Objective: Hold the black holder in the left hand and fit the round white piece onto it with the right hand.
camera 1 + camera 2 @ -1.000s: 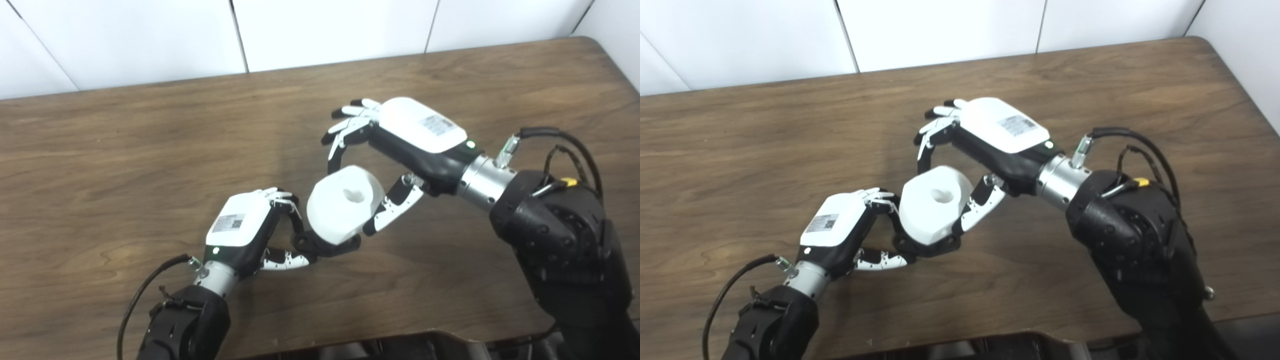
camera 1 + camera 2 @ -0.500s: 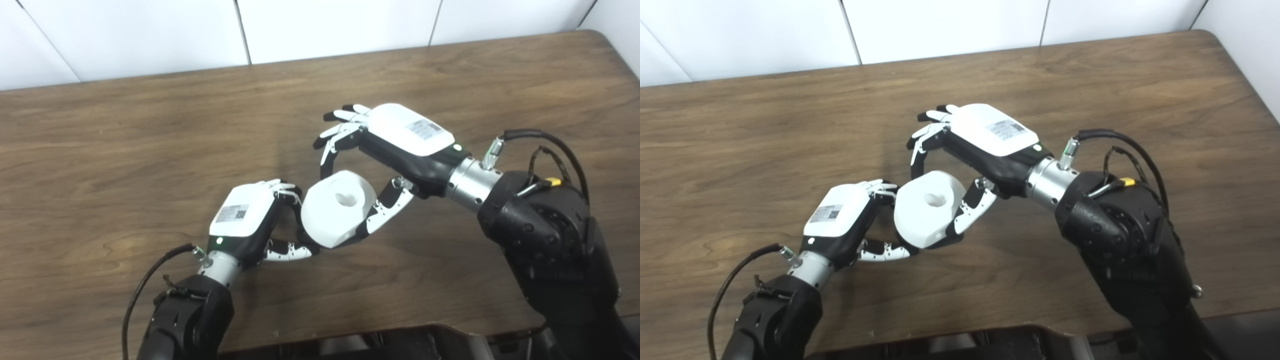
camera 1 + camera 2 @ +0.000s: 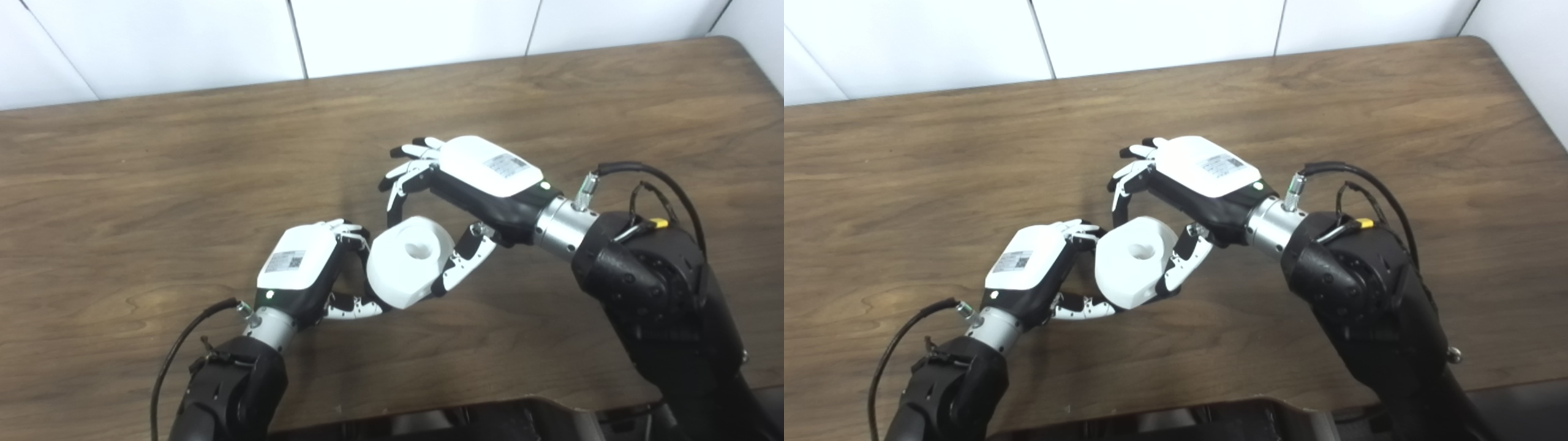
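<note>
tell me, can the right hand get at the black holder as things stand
Probably not directly. The round white piece sits over the black holder and hides almost all of it, the left hand wraps its other side, and the right hand is already shut on that white piece.

A: Where is the round white plastic piece (image 3: pixel 408 261) with the shallow hole on top?

B: Between both hands, tilted, its hole side facing up. It covers nearly all of the black plastic holder (image 3: pixel 1168 293), which shows only as a dark edge under it, beside the right thumb.
</note>
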